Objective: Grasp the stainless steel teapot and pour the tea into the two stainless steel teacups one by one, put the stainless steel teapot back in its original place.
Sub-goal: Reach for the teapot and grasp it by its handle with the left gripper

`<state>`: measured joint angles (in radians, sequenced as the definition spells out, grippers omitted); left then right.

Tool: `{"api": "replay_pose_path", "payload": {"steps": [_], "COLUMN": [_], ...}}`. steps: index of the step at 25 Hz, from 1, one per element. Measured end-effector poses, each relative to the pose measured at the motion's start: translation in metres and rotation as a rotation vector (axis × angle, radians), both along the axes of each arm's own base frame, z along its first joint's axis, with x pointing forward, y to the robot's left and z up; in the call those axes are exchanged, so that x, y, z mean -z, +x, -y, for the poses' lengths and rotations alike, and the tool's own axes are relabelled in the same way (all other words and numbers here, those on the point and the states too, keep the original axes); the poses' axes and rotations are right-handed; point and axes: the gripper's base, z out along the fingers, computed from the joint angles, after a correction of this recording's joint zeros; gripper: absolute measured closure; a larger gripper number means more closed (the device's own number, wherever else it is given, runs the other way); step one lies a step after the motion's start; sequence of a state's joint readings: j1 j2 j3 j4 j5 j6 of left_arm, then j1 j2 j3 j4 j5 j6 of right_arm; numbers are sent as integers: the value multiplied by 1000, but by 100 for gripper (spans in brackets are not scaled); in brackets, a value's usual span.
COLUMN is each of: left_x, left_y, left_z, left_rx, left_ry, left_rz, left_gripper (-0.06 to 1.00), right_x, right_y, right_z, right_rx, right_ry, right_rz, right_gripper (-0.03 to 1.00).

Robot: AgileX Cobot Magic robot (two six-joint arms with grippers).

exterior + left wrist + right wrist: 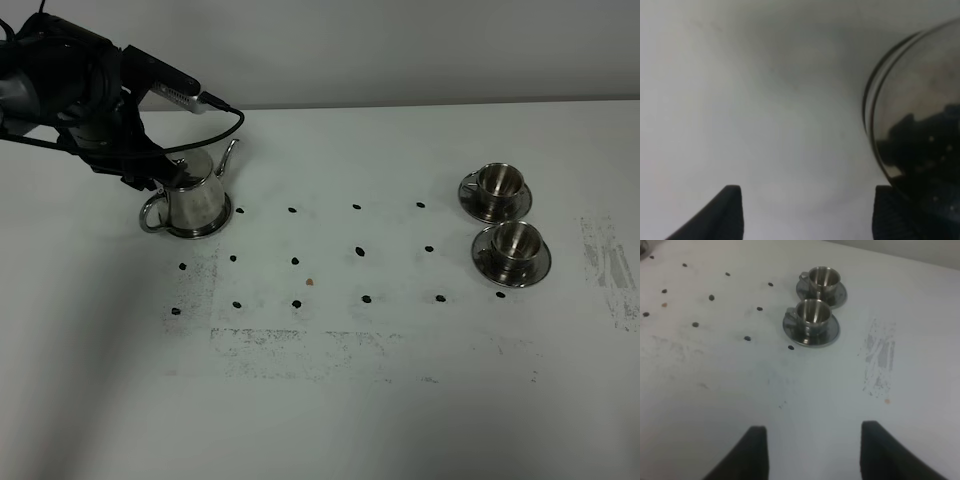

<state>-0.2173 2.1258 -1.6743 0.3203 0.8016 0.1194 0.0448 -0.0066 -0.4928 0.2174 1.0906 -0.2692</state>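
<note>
The stainless steel teapot (pixel 196 194) stands upright at the left of the white table, spout pointing to the back right, loop handle to the front left. My left gripper (pixel 158 176) is up near the top of the pot's back left side. In the left wrist view its fingers are apart, left gripper (pixel 807 202) open, with bare table between them and the teapot's shiny wall (pixel 920 125) just beside one fingertip (pixel 890 212). The two stainless steel teacups, far (pixel 497 182) and near (pixel 515 240), sit on saucers at the right. My right gripper (pixel 812 442) hangs open above the table, short of the cups (pixel 813 312).
The white table (pixel 350 400) carries a grid of small black dots (pixel 360 251) between the pot and the cups. Scuffed grey patches lie near the front (pixel 300 340) and at the right edge (pixel 610 260). A black cable (pixel 215 135) loops off the left arm above the pot.
</note>
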Motion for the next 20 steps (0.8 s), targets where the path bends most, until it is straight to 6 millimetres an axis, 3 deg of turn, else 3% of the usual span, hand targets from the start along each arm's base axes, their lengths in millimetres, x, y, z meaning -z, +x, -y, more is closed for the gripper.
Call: {"api": "replay_pose_path", "payload": {"steps": [7,12,20], "left_x": [3,-7,-15], "left_y": [-11,-21,-32], "left_z": [-2,-1,15], "left_rx": [-47,-81,-72], "left_ry": [4,-21,-99], "left_rz": [-120,-179,-240], "left_gripper": [41,41,41], "right_x": [0,0,0], "right_y": [0,0,0], "right_z": [0,0,0], "right_rx": [0,0,0], "right_ry": [0,0,0], "right_rz": [0,0,0], "right_gripper": [56,56,56]}}
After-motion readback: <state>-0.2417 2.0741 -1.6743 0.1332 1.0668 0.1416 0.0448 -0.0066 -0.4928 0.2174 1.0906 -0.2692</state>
